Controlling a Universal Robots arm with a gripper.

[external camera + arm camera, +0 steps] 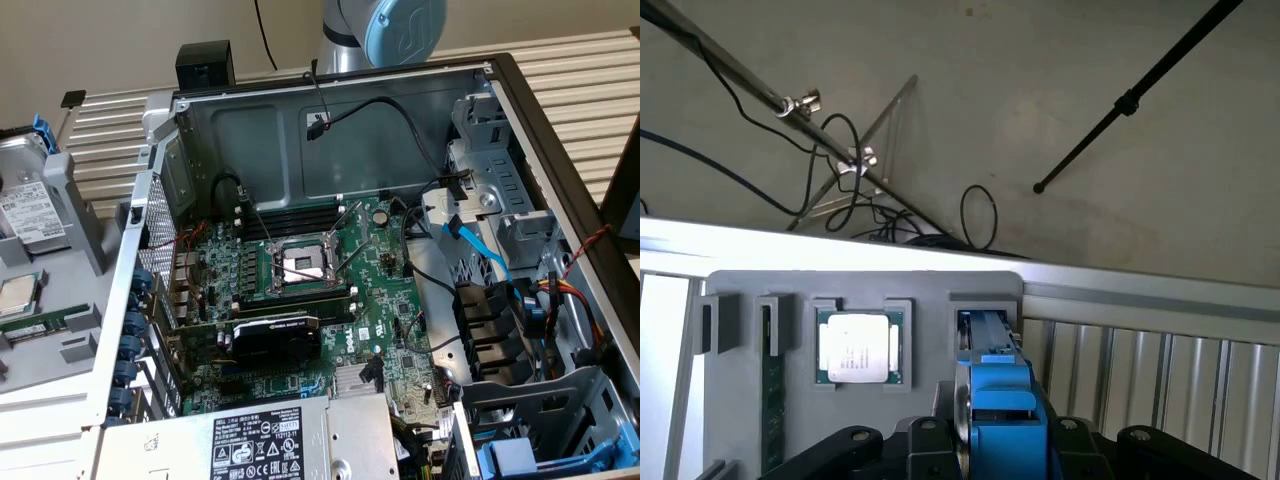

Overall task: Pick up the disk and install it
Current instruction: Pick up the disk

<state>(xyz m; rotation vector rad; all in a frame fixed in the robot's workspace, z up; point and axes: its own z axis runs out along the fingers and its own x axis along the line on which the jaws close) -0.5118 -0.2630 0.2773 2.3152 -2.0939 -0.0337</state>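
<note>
- While the disk (996, 400) stands on edge in a slot of the grey holder (930, 330), beside the CPU chip (859, 347), the tool (995, 455) straddles it.
- Judged stiff, fairly heavy and shock-sensitive; best held across its blue-framed flat sides.
- Tool is cut off at the frame edge; cannot tell whether apart or clamped.

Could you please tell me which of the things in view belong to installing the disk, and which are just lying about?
For the job:
- disk, standing on edge in the grey holder
- open computer case

Lying about:
- processor chip, in the same holder
- memory stick, in the same holder
</note>
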